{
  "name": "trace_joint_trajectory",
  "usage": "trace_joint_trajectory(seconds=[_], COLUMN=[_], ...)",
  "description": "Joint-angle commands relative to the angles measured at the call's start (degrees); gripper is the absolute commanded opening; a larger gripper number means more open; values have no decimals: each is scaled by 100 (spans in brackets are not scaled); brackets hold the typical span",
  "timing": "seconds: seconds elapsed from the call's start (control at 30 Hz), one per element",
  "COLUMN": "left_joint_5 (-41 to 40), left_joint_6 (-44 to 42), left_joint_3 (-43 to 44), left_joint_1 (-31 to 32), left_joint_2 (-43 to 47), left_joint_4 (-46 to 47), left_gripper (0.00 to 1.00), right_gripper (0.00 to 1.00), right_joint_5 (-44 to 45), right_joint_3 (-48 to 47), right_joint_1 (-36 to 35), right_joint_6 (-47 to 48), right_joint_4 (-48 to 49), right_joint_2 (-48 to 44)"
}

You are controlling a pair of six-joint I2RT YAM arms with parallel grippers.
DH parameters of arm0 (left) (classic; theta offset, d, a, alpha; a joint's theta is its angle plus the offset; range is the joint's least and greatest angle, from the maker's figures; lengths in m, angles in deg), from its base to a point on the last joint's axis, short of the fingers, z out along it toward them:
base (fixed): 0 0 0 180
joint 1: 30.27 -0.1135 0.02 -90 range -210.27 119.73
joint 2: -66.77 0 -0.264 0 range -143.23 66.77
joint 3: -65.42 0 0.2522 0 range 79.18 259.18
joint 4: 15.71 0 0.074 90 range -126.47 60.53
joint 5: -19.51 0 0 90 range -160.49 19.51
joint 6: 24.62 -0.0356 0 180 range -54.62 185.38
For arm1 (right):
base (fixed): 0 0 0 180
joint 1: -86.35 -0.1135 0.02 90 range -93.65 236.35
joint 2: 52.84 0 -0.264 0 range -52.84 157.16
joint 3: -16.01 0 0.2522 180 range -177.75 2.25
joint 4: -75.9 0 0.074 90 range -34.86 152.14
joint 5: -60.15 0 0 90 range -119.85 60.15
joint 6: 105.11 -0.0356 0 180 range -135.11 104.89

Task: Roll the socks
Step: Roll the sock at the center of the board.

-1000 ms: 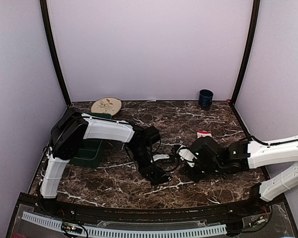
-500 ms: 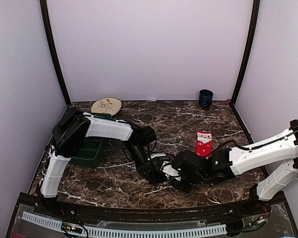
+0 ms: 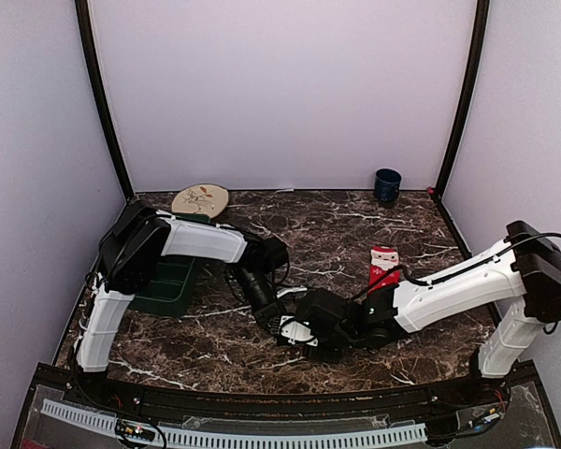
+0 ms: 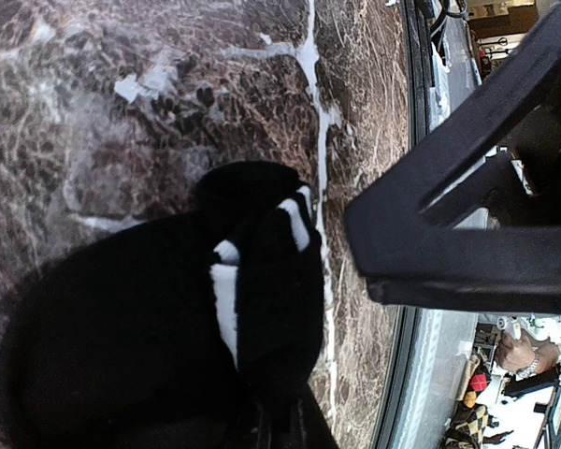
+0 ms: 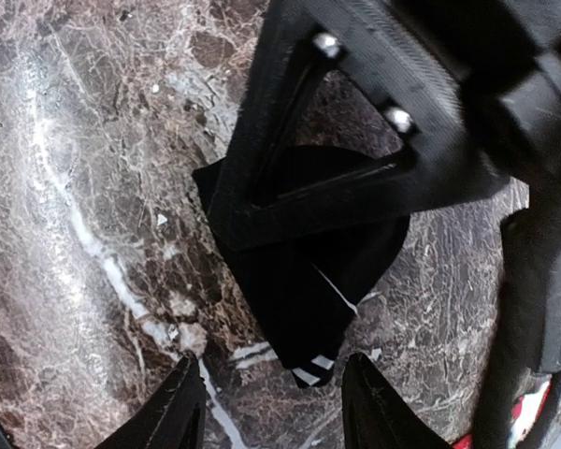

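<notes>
Your left gripper [image 4: 279, 427] sits low at mid-table, jaws drawn narrow and pinching a fold of the black sock [image 4: 159, 346]. In the left wrist view the fabric rises straight into the two fingertips at the bottom edge. The sock lies bunched on the marble table [image 3: 355, 224], with its white-striped cuff [image 4: 226, 299] folded over on top and the stripes facing up. Your right gripper [image 5: 276, 412] has its jaws about half open and holds nothing. The right wrist view shows its two fingertips well apart, with bare marble between them and the striped end of the black sock just above the gap. In that same view the left gripper's triangular finger frame [image 5: 309, 187] lies across the sock's body. From above, the two grippers meet nearly nose to nose at the front centre of the table, and the black sock is mostly hidden beneath them. The red sock [image 3: 383, 266] lies flat and unrolled to the right of centre, beside the right forearm and apart from both grippers. A green bin [image 3: 168, 288] sits by the left arm's shoulder, a round plate [image 3: 200, 199] lies at the back left, and a dark blue cup [image 3: 387, 185] stands at the back right.
</notes>
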State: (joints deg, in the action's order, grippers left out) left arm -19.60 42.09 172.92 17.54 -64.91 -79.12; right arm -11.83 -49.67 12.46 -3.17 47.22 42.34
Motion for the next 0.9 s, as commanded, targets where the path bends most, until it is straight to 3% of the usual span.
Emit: trace_joint_trajectory(seconds=[0.0, 0.87], left_joint_5=[-118, 125], left_joint_6=[-47, -114], left_joint_3=[13, -52], left_joint_1=[-35, -92], left_joint_2=[-142, -148], left_joint_4=[-181, -256], left_gripper=[6, 6], right_gripper=[49, 42], right_joint_5=[52, -106], right_joint_3=[-245, -295], right_joint_1=[-60, 331], right_joint_6=[320, 818], right_joint_4=[242, 510], right_joint_2=[195, 795])
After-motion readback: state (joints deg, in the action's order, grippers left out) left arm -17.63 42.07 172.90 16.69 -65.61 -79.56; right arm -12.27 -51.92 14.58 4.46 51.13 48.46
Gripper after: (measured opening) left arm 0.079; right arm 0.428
